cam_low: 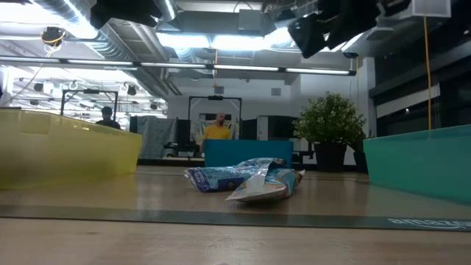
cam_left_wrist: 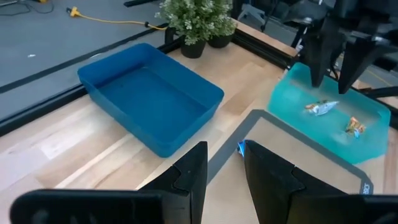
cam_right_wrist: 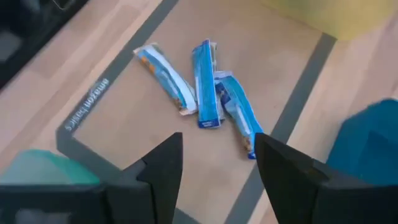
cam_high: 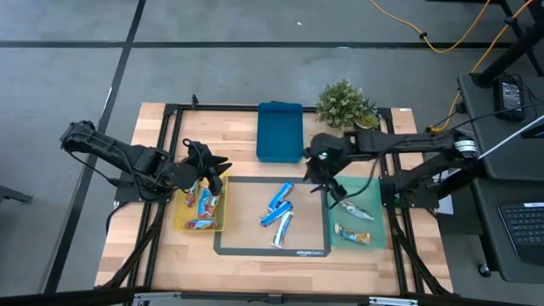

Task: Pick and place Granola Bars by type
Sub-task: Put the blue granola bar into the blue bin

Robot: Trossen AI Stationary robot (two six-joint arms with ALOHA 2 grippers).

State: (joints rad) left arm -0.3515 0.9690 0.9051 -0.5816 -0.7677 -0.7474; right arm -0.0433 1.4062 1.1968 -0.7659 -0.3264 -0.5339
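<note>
Three blue-and-white granola bars lie close together on the grey-edged mat; they also show in the right wrist view and the low view. Several blue-and-orange bars lie in the yellow tray. One silvery bar and one orange bar lie in the green tray. My left gripper hangs open and empty over the yellow tray's far end. My right gripper is open and empty, raised between the blue bars and the green tray.
An empty blue tray sits at the far middle of the table, with a potted plant to its right. Black frame rails run along the table's edges. Bare wood lies in front of the mat near the table's near edge.
</note>
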